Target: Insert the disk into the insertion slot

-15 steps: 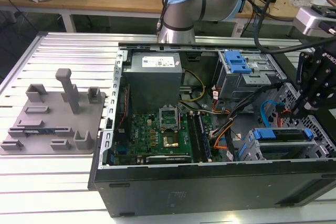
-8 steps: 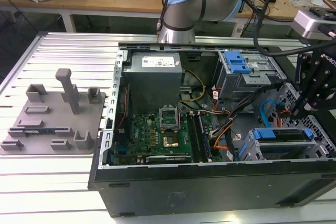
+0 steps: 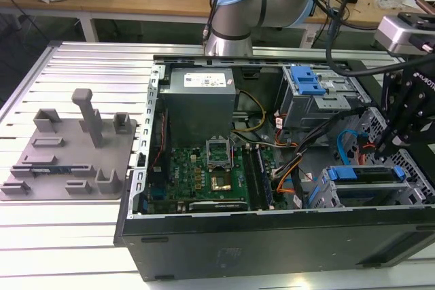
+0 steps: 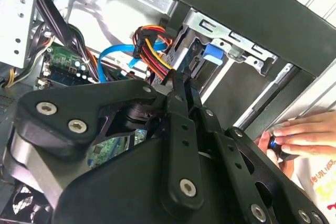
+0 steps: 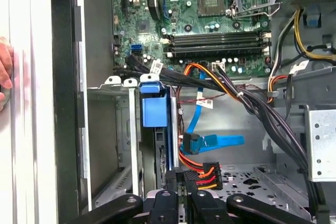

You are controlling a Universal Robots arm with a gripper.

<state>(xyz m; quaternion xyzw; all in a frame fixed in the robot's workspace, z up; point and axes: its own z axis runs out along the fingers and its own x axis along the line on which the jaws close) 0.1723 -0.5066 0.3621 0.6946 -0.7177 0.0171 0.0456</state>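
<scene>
Plainly, the second wrist view shows the claw point(image 4: 184, 83) closed beside the disk point(image 4: 212, 55).

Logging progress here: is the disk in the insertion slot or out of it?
In: the disk with its blue carrier lies inside the insertion slot of the grey cage. Fully seated: cannot tell.

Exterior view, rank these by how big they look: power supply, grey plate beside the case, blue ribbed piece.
1. grey plate
2. power supply
3. blue ribbed piece
The gaps between them are clear, with no near ties.
</scene>
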